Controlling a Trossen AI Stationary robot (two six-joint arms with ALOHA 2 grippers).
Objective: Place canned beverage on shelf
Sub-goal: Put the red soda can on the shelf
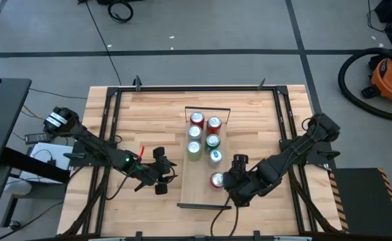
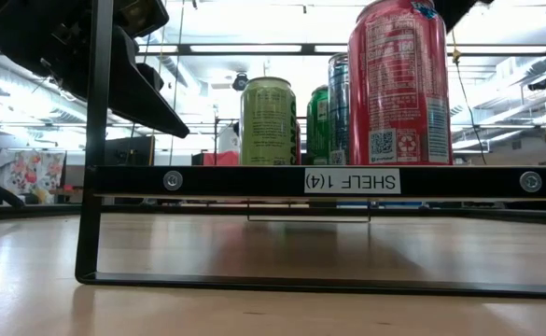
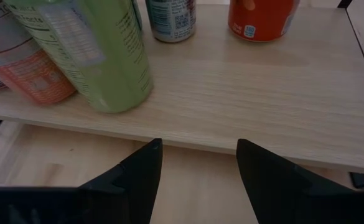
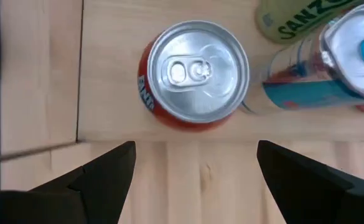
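The shelf [image 2: 254,181] is showing an upside-down label reading "SHELF 1(4)" on its black front rail, and the red can [image 4: 194,74] is standing upright on the plank's near end with a QR code and recycling mark on its side. The right gripper [image 4: 194,168] is hanging just beside that can with its fingers spread and gripping nothing. The left gripper [image 3: 197,168] is waiting beside the shelf, fingers apart and empty, near a light-green can [image 3: 101,56] whose writing is too blurred to read.
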